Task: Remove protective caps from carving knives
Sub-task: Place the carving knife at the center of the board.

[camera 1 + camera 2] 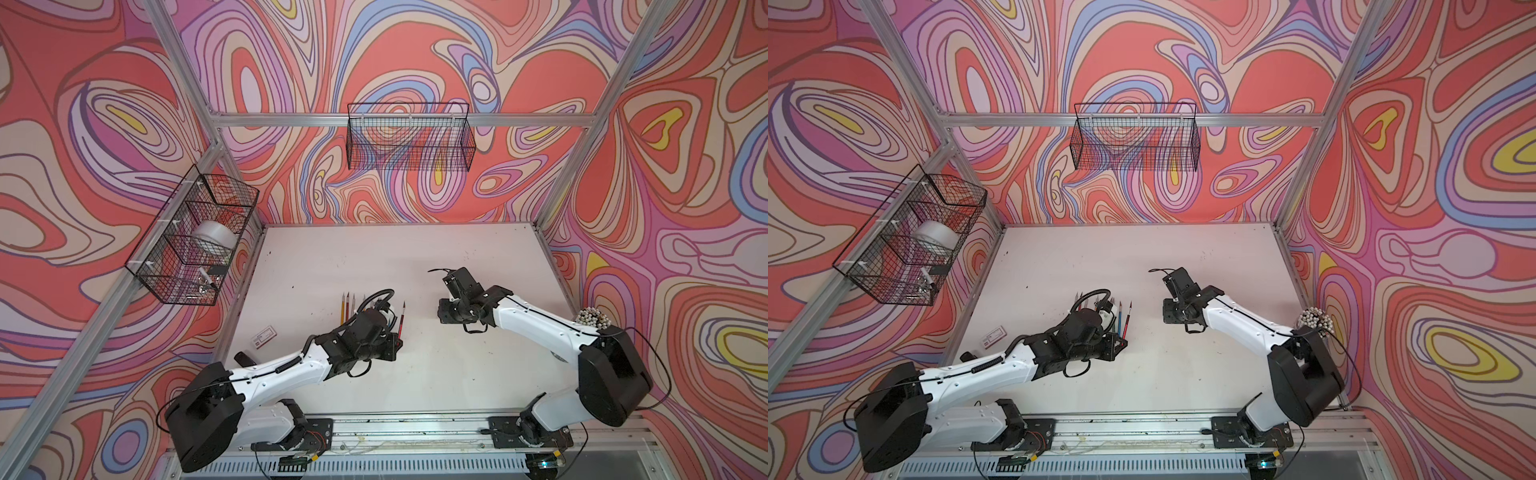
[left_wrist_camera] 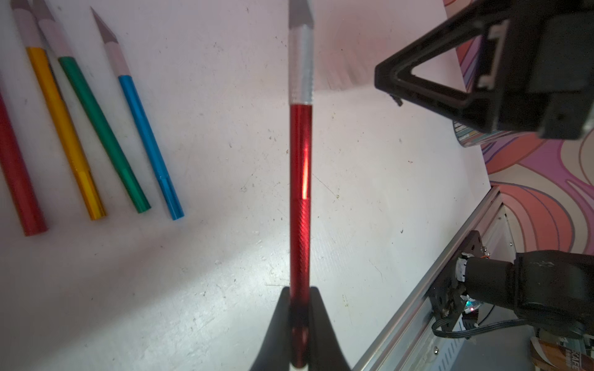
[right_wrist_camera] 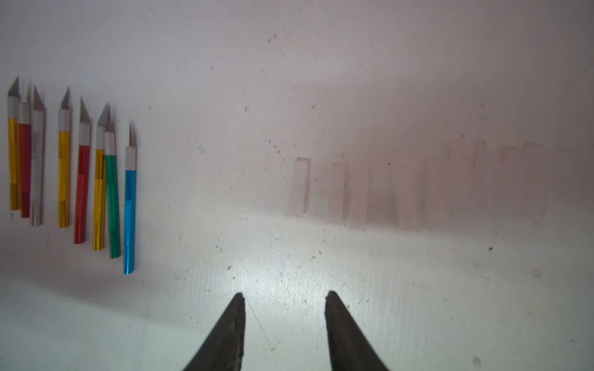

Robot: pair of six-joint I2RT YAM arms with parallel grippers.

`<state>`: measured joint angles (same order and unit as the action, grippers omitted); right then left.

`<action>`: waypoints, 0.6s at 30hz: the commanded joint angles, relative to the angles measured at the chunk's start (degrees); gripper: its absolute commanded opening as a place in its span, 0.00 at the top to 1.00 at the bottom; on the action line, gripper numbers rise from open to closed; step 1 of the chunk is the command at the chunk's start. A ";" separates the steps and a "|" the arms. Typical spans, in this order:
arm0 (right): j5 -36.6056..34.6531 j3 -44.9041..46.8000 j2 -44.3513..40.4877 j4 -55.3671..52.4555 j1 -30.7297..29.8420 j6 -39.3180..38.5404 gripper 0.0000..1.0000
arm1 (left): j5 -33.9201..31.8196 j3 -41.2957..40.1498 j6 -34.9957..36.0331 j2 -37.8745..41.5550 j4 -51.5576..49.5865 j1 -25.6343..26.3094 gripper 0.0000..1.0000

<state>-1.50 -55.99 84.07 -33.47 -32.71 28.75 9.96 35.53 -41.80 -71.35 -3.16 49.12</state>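
Observation:
My left gripper (image 2: 300, 305) is shut on the tail of a red carving knife (image 2: 300, 199), which it holds just off the white table. The knife's silver collar and grey blade show bare; it also appears in a top view (image 1: 402, 320). Several more carving knives (image 3: 83, 180) with gold, red, silver, green and blue handles lie in a row with bare blades, to the left of the held knife (image 1: 348, 309). My right gripper (image 3: 285, 297) is open and empty above the table. Beyond it several translucent protective caps (image 3: 299, 186) lie side by side, blurred.
A bundle of white-tipped sticks (image 1: 590, 320) stands by the right arm's elbow. A small white card (image 1: 263, 334) lies near the table's left edge. Wire baskets hang on the back wall (image 1: 409, 137) and the left frame (image 1: 195, 241). An aluminium rail (image 1: 415, 428) runs along the front.

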 commanded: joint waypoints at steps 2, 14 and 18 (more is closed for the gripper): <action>4.43 3.19 -5.85 2.71 -0.16 -1.50 0.49 | -2.73 3.25 -1.43 -2.35 -4.53 -0.25 1.00; 8.84 8.43 -15.12 6.93 -0.16 -1.30 0.02 | -7.48 10.30 -3.74 -7.31 -12.28 -0.20 1.00; 8.08 9.68 -18.31 7.11 -0.18 -1.64 0.02 | -9.61 13.72 -4.32 -9.82 -16.91 -0.17 1.00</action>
<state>6.46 -47.46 68.10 -27.51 -32.71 27.66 3.36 46.65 -44.80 -79.66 -14.70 49.12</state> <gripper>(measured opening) 0.983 0.108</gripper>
